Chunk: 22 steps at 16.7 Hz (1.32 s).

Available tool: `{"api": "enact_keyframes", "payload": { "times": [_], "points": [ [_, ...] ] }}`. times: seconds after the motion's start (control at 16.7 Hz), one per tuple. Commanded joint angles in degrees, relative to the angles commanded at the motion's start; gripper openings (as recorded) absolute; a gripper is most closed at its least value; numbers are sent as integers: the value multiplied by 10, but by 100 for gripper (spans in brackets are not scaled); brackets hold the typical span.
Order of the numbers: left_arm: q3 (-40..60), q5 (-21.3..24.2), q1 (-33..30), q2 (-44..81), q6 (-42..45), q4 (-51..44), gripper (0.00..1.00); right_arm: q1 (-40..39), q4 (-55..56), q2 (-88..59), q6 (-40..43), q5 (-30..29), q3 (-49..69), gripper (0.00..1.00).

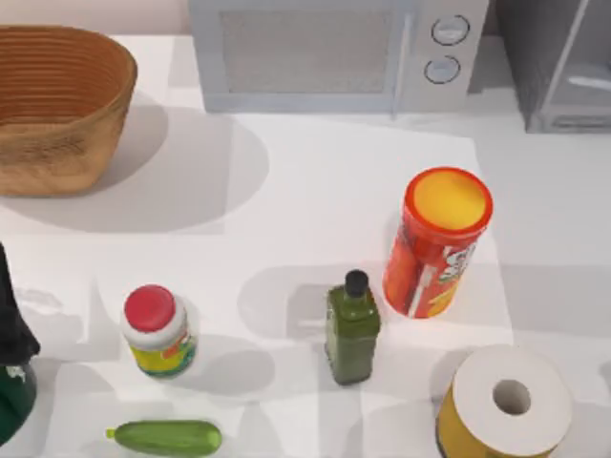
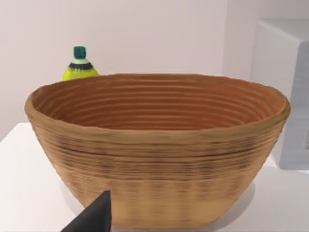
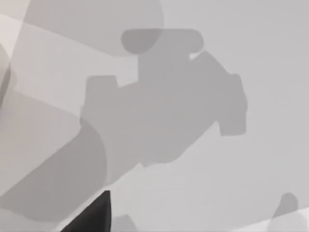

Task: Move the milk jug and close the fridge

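1. A paper roll (image 1: pixel 511 399) stood at the near right of the table (image 1: pixel 315 181), with a cucumber (image 1: pixel 165 437) at the near left.
2. The fridge (image 1: pixel 563 67), a plain grey cabinet with a pale framed door panel, stood at the far right corner, just right of the microwave (image 1: pixel 334 52).
3. The left gripper (image 2: pixel 94 220) faced the wicker basket (image 2: pixel 154 154) at the far left; its state could not be told.
4. The right gripper (image 3: pixel 91 215) hung over bare, shadowed table; its state could not be told.
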<state>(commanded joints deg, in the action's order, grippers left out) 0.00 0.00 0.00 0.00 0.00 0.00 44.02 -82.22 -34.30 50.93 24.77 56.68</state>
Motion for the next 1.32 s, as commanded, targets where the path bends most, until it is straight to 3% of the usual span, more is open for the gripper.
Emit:
{"api": "enact_keyframes", "payload": {
  "times": [0.3,0.6,0.9,1.32],
  "points": [
    [0,0,0,0,0,0,100,290,5,-336,345,139,101,100],
    [0,0,0,0,0,0,100,506,-8,-583,572,242,170,100],
    [0,0,0,0,0,0,100,594,-23,-694,661,289,197,100],
    [0,0,0,0,0,0,100,595,-23,-699,663,290,196,100]
  ]
}}
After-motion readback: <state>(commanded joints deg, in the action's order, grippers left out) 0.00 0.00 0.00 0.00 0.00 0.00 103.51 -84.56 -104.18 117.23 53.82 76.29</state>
